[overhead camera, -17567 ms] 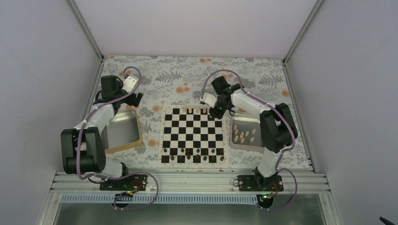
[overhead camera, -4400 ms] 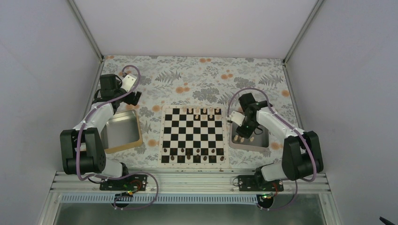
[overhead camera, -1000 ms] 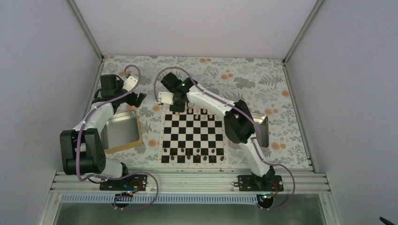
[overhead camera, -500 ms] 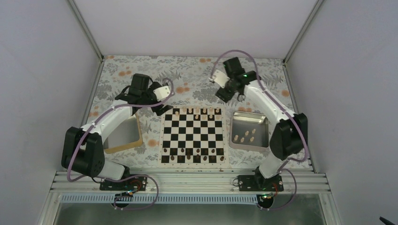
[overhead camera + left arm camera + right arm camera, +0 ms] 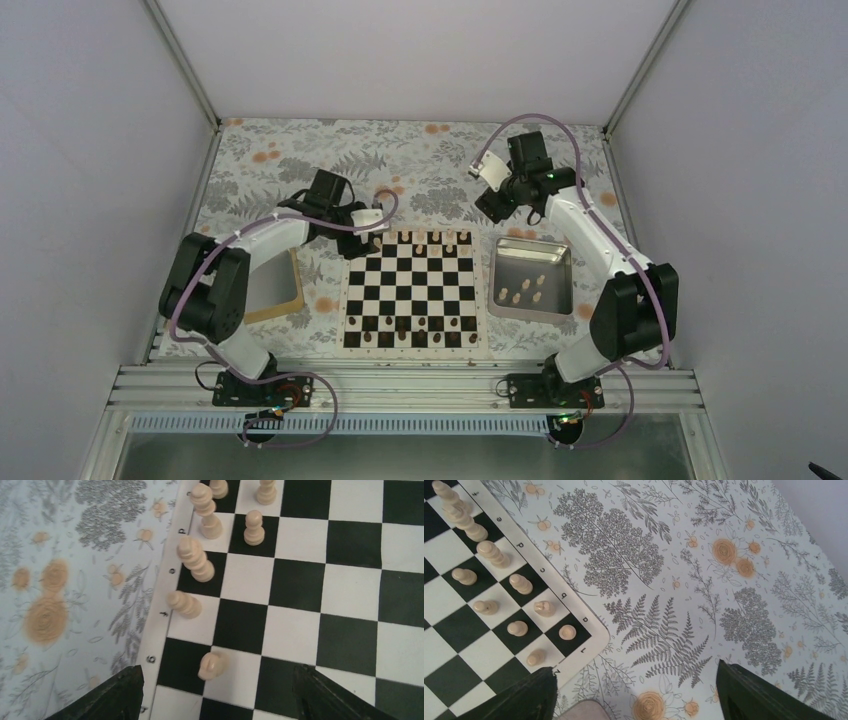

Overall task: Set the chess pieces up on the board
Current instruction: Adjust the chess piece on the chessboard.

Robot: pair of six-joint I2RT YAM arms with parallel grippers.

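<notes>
Pale chess pieces (image 5: 195, 562) are standing in a row along the lettered border of the board (image 5: 300, 605), beside the floral desk (image 5: 75, 580). The dark fingers (image 5: 112, 700) are hanging spread wide, one piece (image 5: 211, 665) showing between them.

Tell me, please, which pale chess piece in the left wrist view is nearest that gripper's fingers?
The squat piece lowest in the frame, alone below the row along the board's edge; the rest sit higher up.

We're looking at white shells and chunky black joints on the left arm (image 5: 265, 232) and right arm (image 5: 590, 235). A mauve cable (image 5: 530, 118) loops along each. Black base plates (image 5: 545, 388), red wiring. The left gripper (image 5: 217, 695) shows dark wedge-shaped fingers (image 5: 117, 695).
</notes>
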